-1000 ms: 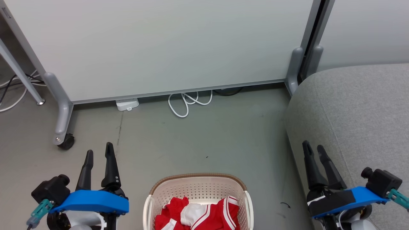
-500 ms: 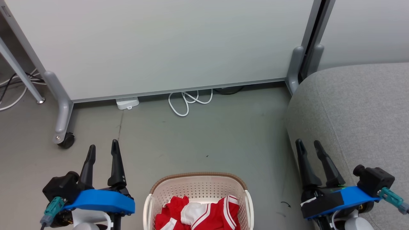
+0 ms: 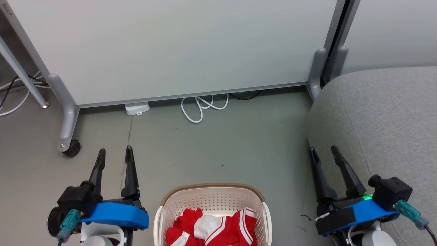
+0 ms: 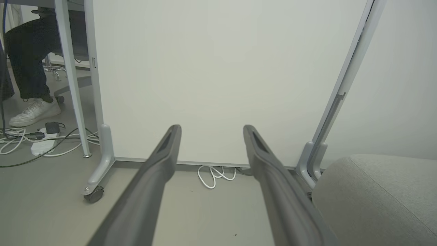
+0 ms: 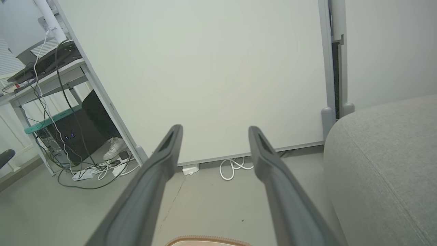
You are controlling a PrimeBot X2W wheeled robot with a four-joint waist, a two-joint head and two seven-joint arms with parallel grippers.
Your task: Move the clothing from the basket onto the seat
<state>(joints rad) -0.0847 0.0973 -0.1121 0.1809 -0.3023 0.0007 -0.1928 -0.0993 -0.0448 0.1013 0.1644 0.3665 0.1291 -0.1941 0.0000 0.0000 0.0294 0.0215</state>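
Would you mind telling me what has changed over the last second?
The left gripper moved toward the robot's right and the right gripper toward its left, both drawing in toward the basket, open and holding nothing. The clothing stays in the basket, and the seat is unchanged.

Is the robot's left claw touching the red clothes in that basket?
Apart. The head view shows the left gripper open beside the basket, with bare floor between it and the red clothing inside.

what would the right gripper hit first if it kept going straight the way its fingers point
Probably the white partition panel, low down. From the right gripper the way there looks free, and the seat lies off to one side. Depth is unclear.
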